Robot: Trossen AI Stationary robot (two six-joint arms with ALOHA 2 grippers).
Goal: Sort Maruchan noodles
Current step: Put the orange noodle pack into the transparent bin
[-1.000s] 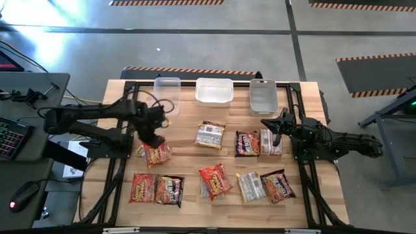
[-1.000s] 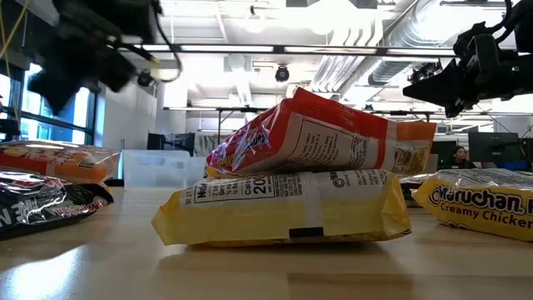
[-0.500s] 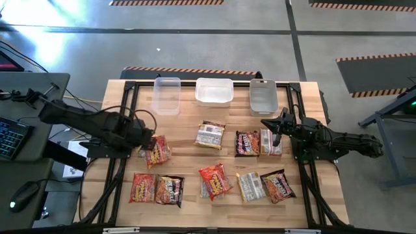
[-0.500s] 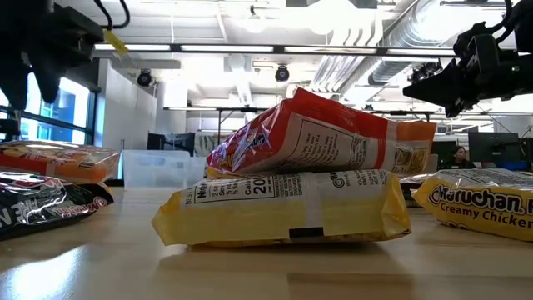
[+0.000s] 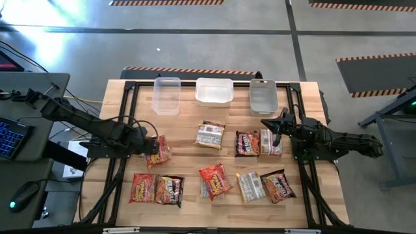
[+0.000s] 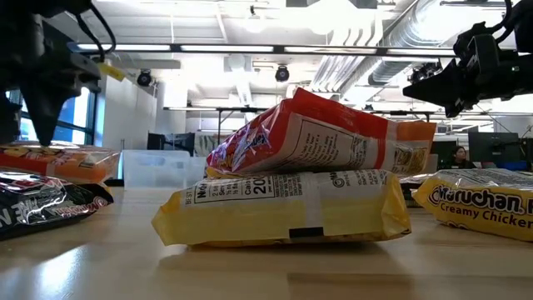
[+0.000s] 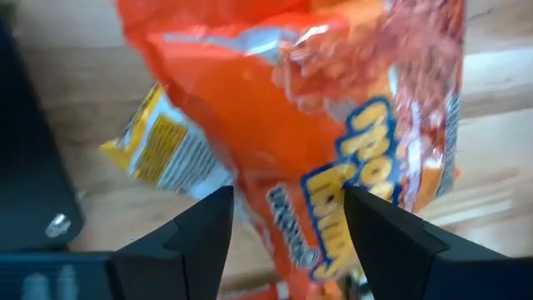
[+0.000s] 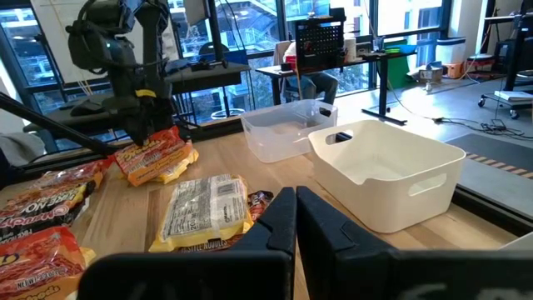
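Observation:
Several Maruchan noodles packets lie spread over the wooden table. At the left, a red-orange packet (image 5: 161,151) (image 7: 308,108) lies partly on a yellow packet (image 7: 162,150). My left gripper (image 5: 151,144) (image 7: 287,221) is open at that packet's left end, one finger on each side. My right gripper (image 5: 275,125) (image 8: 294,218) is shut and empty, and hangs over a brown packet (image 5: 247,143) and a pale one (image 5: 270,142). My left gripper's open fingers (image 7: 208,229) stand on either side of the red-orange packet's end (image 7: 291,196), coming slanting from the table's left. Whether they touch it I cannot tell. The packet lies on the table and on the yellow packet.
Three tubs (image 5: 167,95) (image 5: 214,91) (image 5: 263,96) stand along the far edge. More packets lie mid-table (image 5: 209,134) and along the near side (image 5: 143,187) (image 5: 214,179) (image 5: 277,185). In the low view a red packet (image 6: 325,137) rests tilted on a yellow one (image 6: 291,208).
My left gripper has drawn back from above the red-orange packet toward the table's left edge and has come lower, with its arm stretched out flatter. The packet stays lying where it was. My right arm has kept still.

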